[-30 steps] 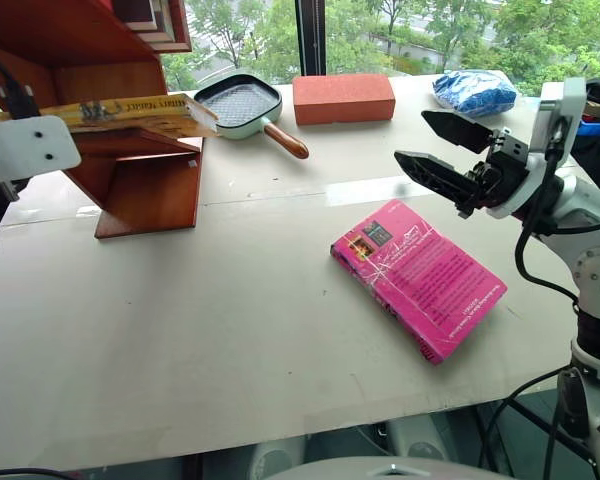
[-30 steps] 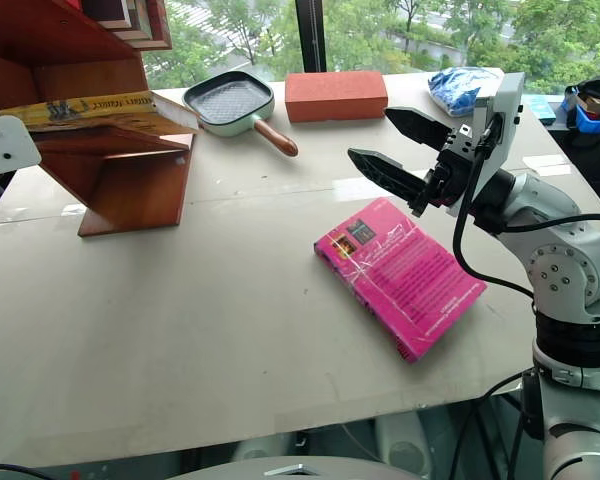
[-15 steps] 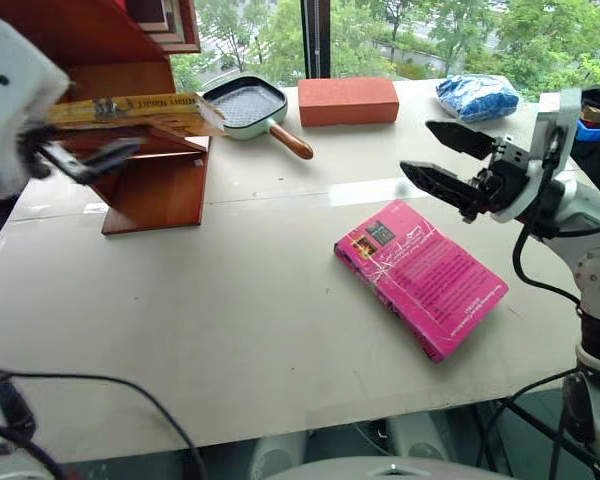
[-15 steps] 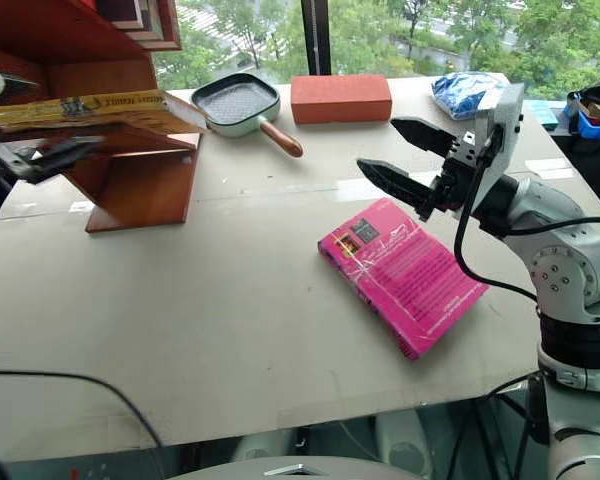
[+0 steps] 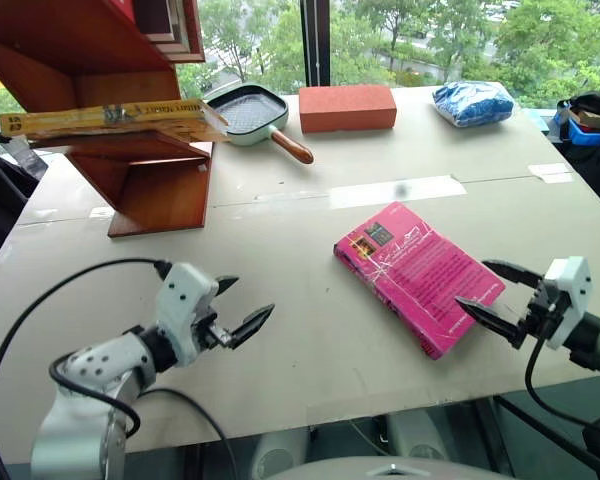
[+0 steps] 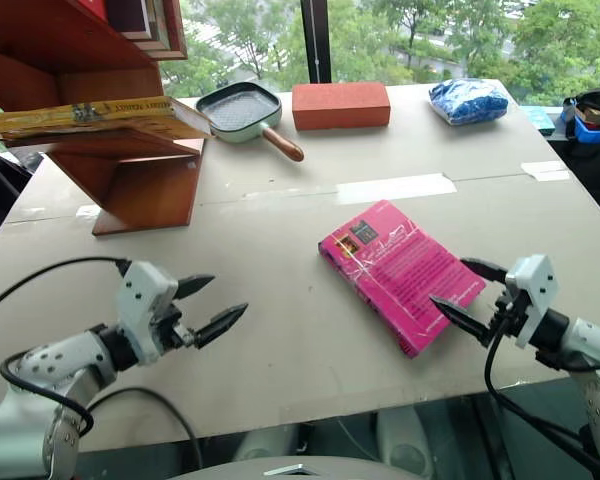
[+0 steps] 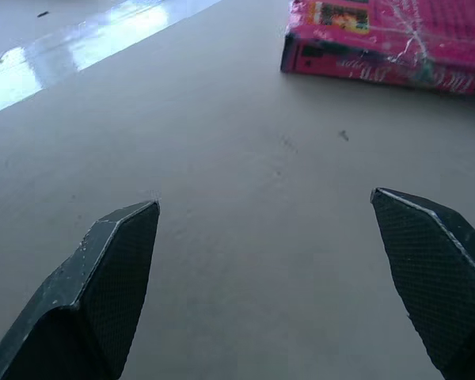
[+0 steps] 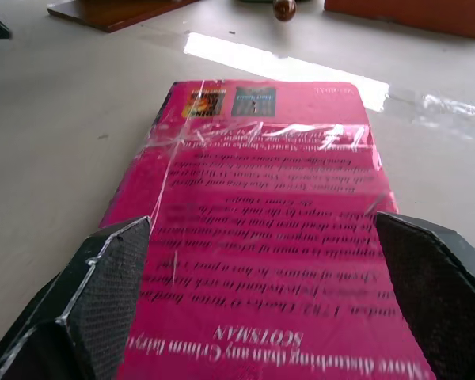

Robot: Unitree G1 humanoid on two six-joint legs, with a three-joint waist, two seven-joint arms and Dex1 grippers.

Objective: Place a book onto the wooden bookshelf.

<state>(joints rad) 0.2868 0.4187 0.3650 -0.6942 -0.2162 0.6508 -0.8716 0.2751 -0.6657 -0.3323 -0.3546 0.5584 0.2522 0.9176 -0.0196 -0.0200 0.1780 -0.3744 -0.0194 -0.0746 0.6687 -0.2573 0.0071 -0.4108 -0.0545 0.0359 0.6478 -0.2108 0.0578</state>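
The yellow book lies flat on a lower shelf of the reddish-brown wooden bookshelf at the far left, with both ends sticking out past the side panels. My left gripper hovers low over the bare table at the near left, open and empty, pointing right towards the pink book. At the near right my right gripper is also open and empty, its fingertips at the near end of the pink book.
A pink paperback lies flat right of the table's centre. Along the far edge sit a green grill pan, a red brick-like block and a blue bag. A strip of tape crosses the tabletop.
Both arms have dropped from a raised position to just above the table near its front edge. The left gripper has come away from the shelf. The yellow book stays on the shelf.
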